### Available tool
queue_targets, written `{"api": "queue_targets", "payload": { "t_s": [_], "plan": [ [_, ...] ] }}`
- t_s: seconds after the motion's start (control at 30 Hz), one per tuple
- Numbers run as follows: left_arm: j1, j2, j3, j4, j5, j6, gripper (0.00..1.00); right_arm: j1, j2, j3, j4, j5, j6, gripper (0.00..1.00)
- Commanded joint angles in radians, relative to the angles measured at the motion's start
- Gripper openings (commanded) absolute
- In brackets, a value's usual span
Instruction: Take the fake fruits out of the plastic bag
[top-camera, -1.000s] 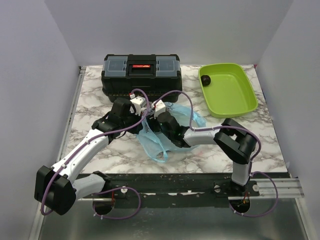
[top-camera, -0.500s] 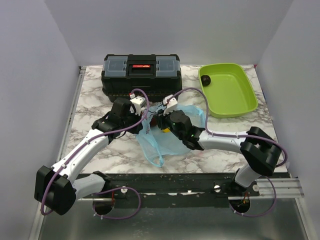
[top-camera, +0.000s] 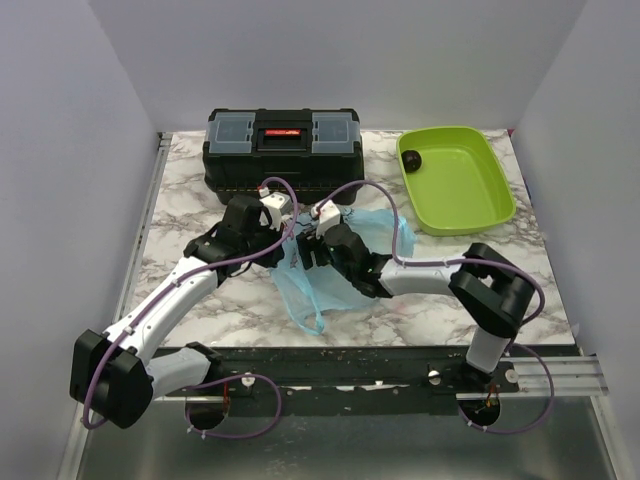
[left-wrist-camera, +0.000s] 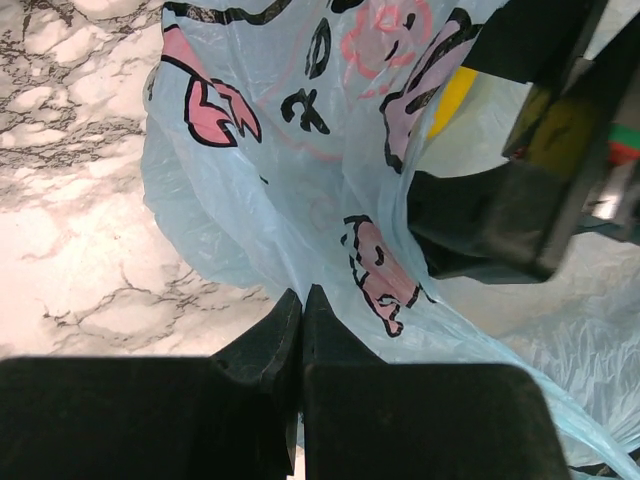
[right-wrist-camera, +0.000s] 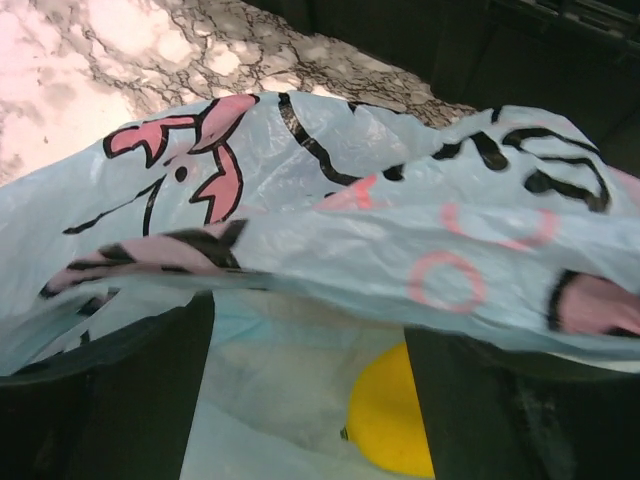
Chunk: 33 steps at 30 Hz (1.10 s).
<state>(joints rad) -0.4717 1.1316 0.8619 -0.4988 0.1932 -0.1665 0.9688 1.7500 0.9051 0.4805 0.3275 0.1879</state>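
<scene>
Pinching the bag (top-camera: 335, 285) with one arm, the other arm's fingers sit spread in its mouth.

A yellow fruit (right-wrist-camera: 390, 425) lies inside the bag, low between the fingers of the right gripper (right-wrist-camera: 305, 330). Those jaws stand wide apart with the blue film draped over them; the fruit is close against one finger and clear of the other, so nothing is gripped. The left gripper (left-wrist-camera: 302, 300) is closed tight on a fold of the bag's near wall, its two tips pressed together on the film. The bag rests crumpled at the middle of the marble table (top-camera: 190, 190), one loop handle trailing toward the near edge. A dark fruit (top-camera: 412, 159) sits in the far corner of the green tray (top-camera: 470, 205) at the far right, well apart from the bag. A black toolbox (top-camera: 285, 150) stands just behind the grippers.
</scene>
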Motion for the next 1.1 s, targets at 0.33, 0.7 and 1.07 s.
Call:
{"api": "queue_targets", "payload": {
  "t_s": [0.33, 0.7, 1.07],
  "plan": [
    [0.007, 0.013, 0.033, -0.002, 0.011, -0.004, 0.0, -0.011, 0.23, 0.194, 0.019, 0.036, -0.14, 0.98],
    [0.008, 0.012, 0.034, -0.004, 0.014, -0.005, 0.0, -0.012, 0.295, 0.216, 0.003, 0.034, -0.116, 0.75],
    [0.009, 0.014, 0.035, -0.008, -0.002, -0.004, 0.0, -0.012, 0.068, 0.095, 0.022, 0.04, -0.054, 0.37]
  ]
}}
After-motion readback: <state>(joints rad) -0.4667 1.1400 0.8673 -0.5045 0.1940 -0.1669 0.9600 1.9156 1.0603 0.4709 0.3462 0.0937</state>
